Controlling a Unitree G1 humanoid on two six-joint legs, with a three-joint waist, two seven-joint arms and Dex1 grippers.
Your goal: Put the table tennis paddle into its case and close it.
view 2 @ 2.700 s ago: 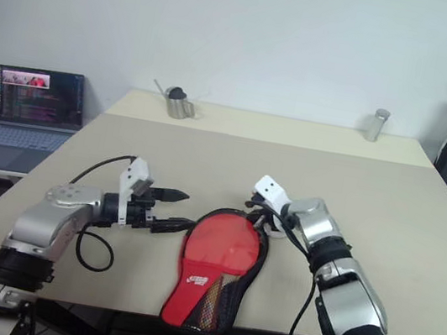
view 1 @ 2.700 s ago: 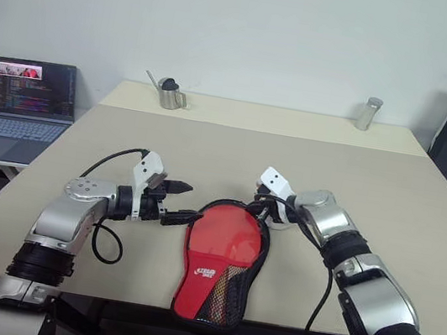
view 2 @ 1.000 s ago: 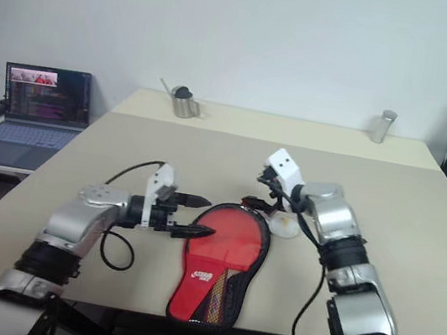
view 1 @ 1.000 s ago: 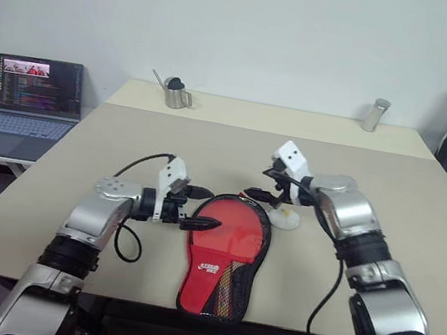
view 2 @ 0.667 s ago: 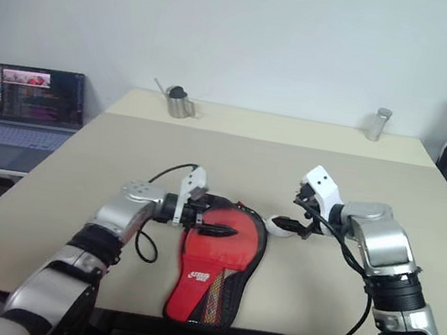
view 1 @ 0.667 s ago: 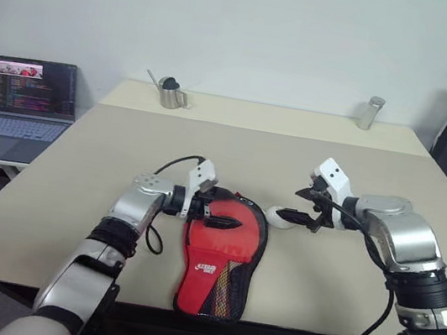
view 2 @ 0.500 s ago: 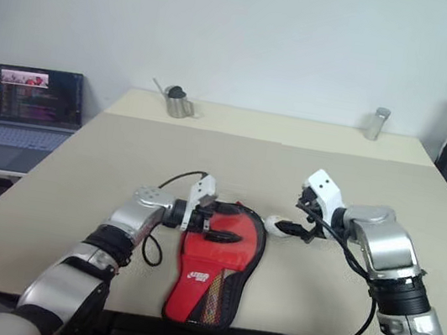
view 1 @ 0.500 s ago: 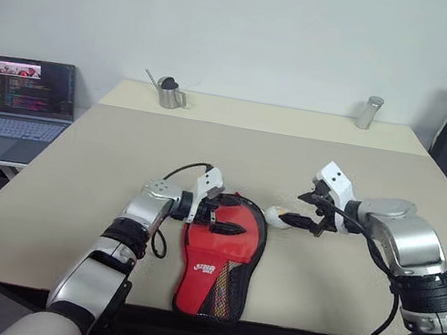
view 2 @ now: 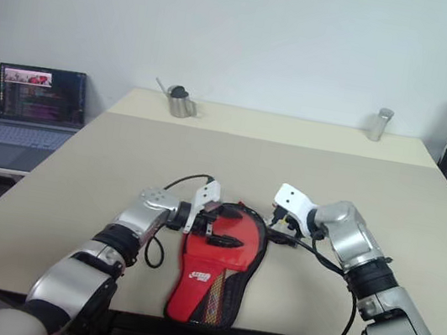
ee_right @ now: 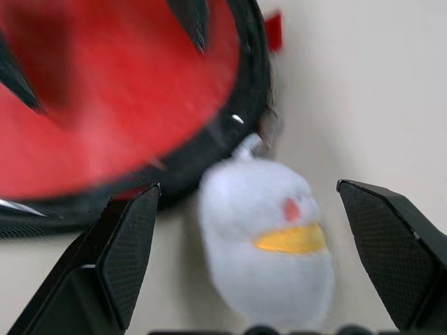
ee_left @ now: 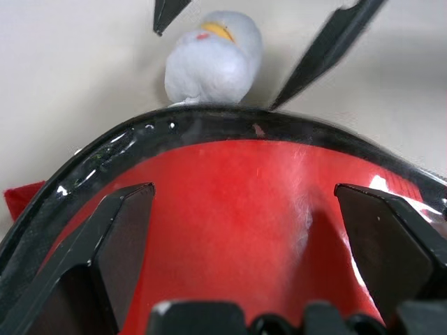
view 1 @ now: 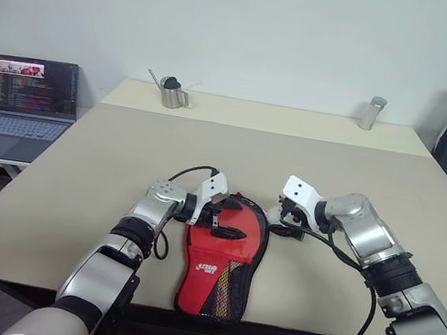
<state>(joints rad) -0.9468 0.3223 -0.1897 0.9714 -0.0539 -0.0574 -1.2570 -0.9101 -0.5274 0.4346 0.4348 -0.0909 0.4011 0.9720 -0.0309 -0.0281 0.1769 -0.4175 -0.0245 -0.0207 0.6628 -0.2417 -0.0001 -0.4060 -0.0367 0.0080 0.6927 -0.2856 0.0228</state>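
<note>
Left eye view: beige table (view 1: 105,166) by white wall, laptop (view 1: 26,98) alongside; both end effectors wide, holding nothing.

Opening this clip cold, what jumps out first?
The red open case lies at the table's near edge with the table tennis paddle in it. The open left gripper hangs over the red face. The open right gripper straddles a small white plush bird beside the case's rim.

One case (view 1: 222,257), one white toy bird (ee_right: 269,241), one laptop (view 1: 26,98), one metal jug (view 1: 170,94), one metal cup (view 1: 372,113), two claws: left (view 1: 228,217), right (view 1: 280,224)
</note>
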